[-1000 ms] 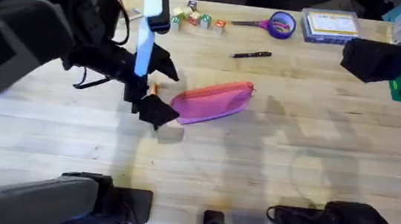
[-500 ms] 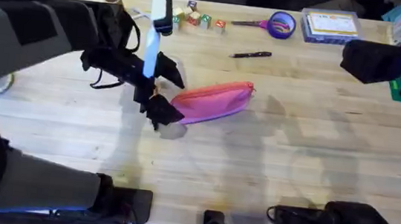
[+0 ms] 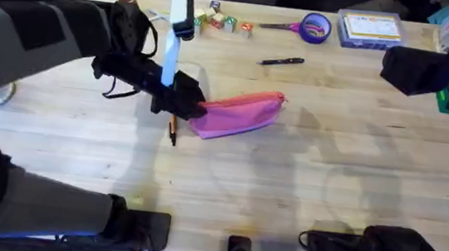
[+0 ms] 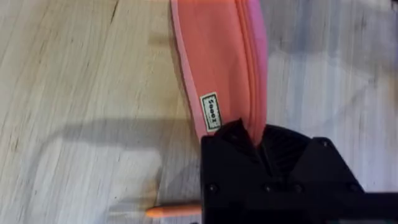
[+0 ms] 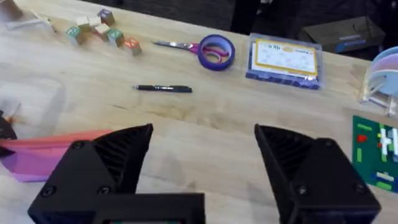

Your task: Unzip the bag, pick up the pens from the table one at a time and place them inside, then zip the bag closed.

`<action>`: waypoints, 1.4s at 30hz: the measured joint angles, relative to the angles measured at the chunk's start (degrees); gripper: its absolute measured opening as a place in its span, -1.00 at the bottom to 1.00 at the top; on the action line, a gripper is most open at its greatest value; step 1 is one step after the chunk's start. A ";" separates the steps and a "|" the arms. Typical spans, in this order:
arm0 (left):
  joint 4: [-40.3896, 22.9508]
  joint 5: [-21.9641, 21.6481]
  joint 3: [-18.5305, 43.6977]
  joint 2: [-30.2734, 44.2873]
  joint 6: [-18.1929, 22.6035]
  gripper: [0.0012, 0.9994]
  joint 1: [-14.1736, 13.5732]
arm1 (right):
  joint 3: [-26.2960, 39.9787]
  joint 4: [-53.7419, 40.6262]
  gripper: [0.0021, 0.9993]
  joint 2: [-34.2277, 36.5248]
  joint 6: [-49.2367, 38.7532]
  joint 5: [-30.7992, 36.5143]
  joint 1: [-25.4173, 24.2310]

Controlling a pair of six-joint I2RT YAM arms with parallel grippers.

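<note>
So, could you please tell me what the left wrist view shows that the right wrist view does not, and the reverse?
Left wrist alone: the small label on the bag, the orange pen's tip, and the left tool closed on the bag's end.

Right wrist alone: the black pen, purple-handled scissors, coloured blocks, and the open right tool.

Both: the pink bag and the wooden table.

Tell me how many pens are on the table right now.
2. The black pen lies beyond the bag, toward the scissors. The orange pen lies at the bag's end, partly under the left gripper. More could be hidden beneath that arm.
</note>
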 joint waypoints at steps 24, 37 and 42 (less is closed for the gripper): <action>0.00 0.01 0.00 -0.01 0.00 -0.92 0.00 | 0.01 -5.93 0.99 19.52 -11.26 -32.19 0.02; 0.00 0.02 0.00 0.00 0.00 -0.92 0.00 | 0.02 -4.22 0.99 21.18 -27.85 -30.32 0.00; 0.00 0.00 0.00 0.00 0.00 -0.92 0.00 | 0.02 -3.78 0.99 21.40 -44.83 -27.39 0.02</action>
